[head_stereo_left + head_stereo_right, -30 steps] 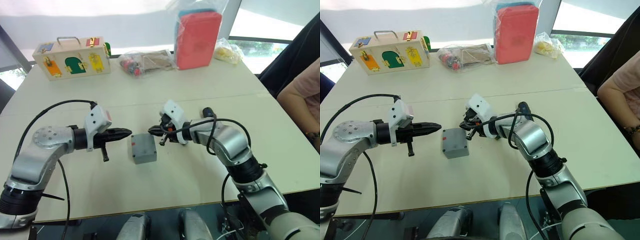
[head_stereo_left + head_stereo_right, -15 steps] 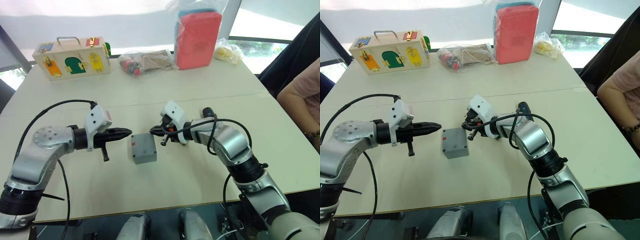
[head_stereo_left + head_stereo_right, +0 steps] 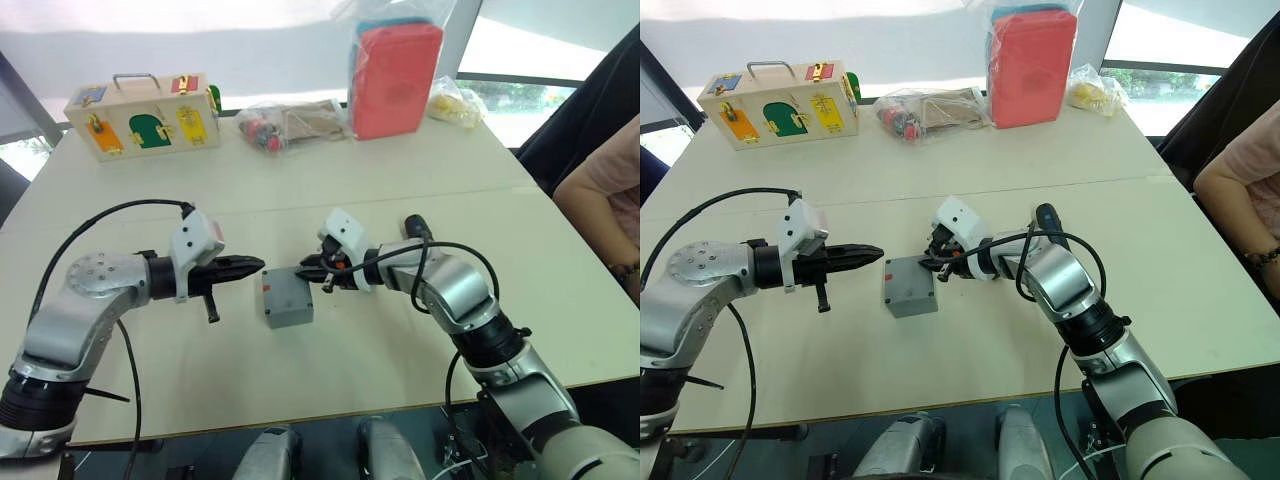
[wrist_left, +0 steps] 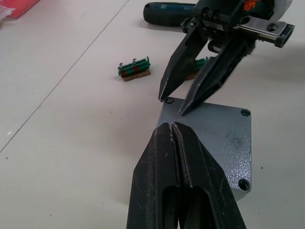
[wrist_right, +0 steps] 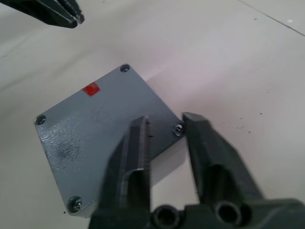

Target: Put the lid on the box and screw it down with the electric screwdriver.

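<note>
lid (image 5: 102,143) with red mark (image 5: 90,88), no legible writing

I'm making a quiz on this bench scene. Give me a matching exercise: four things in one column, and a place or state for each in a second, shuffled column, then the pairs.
Things:
1. left tool
2. right tool
3. grey box
4. wooden box

Places or states:
A. far corner of the table on the robot's left
B. shut, empty
C. open, over a corner of the grey box
D. on the table between the two tools

Pairs: 1-B, 2-C, 3-D, 4-A
</note>
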